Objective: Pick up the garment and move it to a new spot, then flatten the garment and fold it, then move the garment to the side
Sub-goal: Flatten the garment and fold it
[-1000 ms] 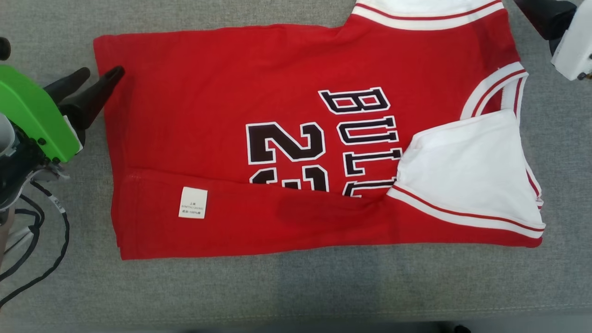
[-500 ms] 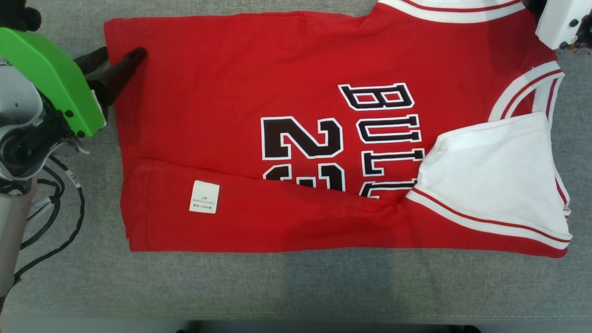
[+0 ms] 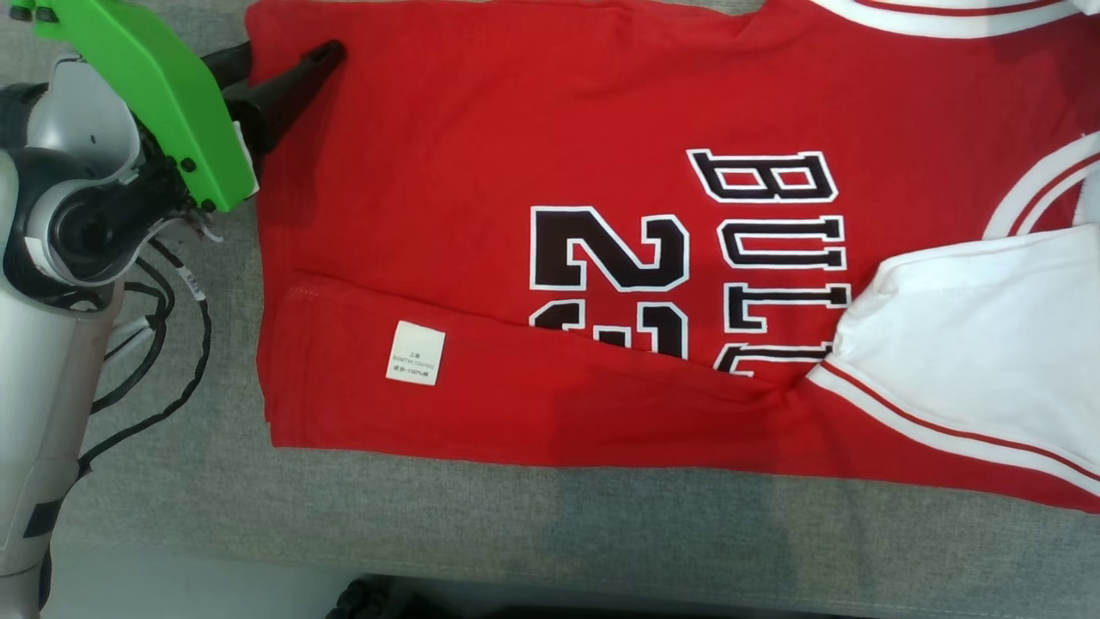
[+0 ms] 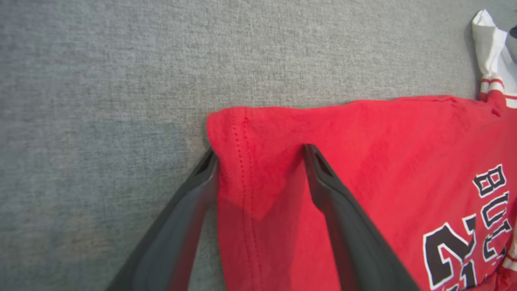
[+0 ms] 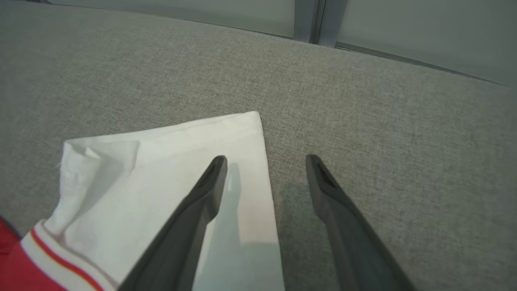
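A red jersey (image 3: 516, 155) with black "BULLS" lettering and a number lies flat on the grey padded surface (image 3: 601, 524). Its near long edge is folded over, showing a white label (image 3: 415, 352). Its white sleeve (image 3: 971, 327) lies at the right. My left gripper (image 3: 292, 53), under a green cover, is open at the jersey's far left hem corner. In the left wrist view it (image 4: 258, 151) straddles that corner (image 4: 242, 133), one finger on the red cloth, the other beside its edge. My right gripper (image 5: 265, 158) is open, one finger over the other white sleeve (image 5: 161, 161), the other over bare surface.
Black cables (image 3: 155, 344) hang beside my left forearm (image 3: 34, 413). The surface's front edge (image 3: 516, 572) runs along the bottom of the head view. Past the surface's far edge, the right wrist view shows a pale wall panel (image 5: 404, 32).
The head camera has moved, shifting the whole picture right. My left gripper's fingers have reached further over the jersey's hem corner. The right arm's pale housing has left the head view.
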`<state>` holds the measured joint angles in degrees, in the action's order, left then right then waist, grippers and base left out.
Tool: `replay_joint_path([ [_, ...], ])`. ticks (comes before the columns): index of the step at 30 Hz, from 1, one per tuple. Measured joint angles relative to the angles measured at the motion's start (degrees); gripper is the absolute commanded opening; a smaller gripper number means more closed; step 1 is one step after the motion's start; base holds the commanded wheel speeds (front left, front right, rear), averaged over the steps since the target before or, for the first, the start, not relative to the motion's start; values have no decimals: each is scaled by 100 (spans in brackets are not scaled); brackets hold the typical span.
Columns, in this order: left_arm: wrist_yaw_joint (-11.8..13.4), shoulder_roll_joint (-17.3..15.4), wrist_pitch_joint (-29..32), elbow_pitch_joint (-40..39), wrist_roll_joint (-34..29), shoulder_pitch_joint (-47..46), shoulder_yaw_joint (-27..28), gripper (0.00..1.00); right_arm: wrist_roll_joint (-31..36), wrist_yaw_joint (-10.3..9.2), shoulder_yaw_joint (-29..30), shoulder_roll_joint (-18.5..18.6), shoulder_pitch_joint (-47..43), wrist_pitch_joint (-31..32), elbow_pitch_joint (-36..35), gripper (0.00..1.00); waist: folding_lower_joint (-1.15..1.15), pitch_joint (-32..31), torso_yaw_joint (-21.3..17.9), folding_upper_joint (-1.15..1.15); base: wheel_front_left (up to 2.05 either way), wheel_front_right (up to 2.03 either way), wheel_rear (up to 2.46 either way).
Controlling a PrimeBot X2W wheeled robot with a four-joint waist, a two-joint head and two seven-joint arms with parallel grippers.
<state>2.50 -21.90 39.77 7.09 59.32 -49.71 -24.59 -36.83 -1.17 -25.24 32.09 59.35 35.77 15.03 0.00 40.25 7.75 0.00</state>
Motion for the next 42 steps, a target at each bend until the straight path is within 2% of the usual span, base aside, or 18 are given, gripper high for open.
replay_joint_path([
  [2,-5,58,1,5,1,-34,-13,100,1,-51,-2,-38,-1,0,130,100,0,32,62,0,0,0,0],
  [5,-57,126,0,63,2,-106,-56,86,1,-49,-24,-131,-1,-89,261,100,0,86,142,0,0,0,0],
  [9,-109,142,1,176,21,-140,-99,45,1,-42,-23,-163,46,-203,408,100,0,112,229,0,0,0,0],
  [10,-126,142,2,196,33,-140,-100,38,1,-42,-22,-178,76,-205,457,61,0,115,240,0,0,0,0],
  [11,-135,145,3,220,46,-140,-100,10,1,-36,-27,-189,111,-225,501,45,0,116,249,0,0,0,0],
  [12,-151,147,5,249,52,-140,-102,0,1,-35,-30,-199,133,-243,548,17,0,115,256,0,0,0,0],
  [13,-167,155,33,283,68,-140,-108,0,-7,-4,-29,-213,134,-248,586,0,0,112,262,0,0,0,0],
  [22,-353,177,43,464,210,-139,30,0,-111,279,-69,-554,157,-656,768,0,0,28,222,0,0,0,0],
  [27,-353,47,-81,513,249,-138,269,0,-151,456,-102,-746,291,-862,724,0,0,-23,87,0,0,0,0],
  [37,-410,-167,-202,601,312,-94,415,0,-198,647,-137,-831,346,-1356,646,0,0,-137,-217,0,0,0,0],
  [42,-558,-172,-407,665,320,151,428,0,-196,717,-145,-822,119,-1857,516,0,0,-262,-336,0,0,0,0],
])
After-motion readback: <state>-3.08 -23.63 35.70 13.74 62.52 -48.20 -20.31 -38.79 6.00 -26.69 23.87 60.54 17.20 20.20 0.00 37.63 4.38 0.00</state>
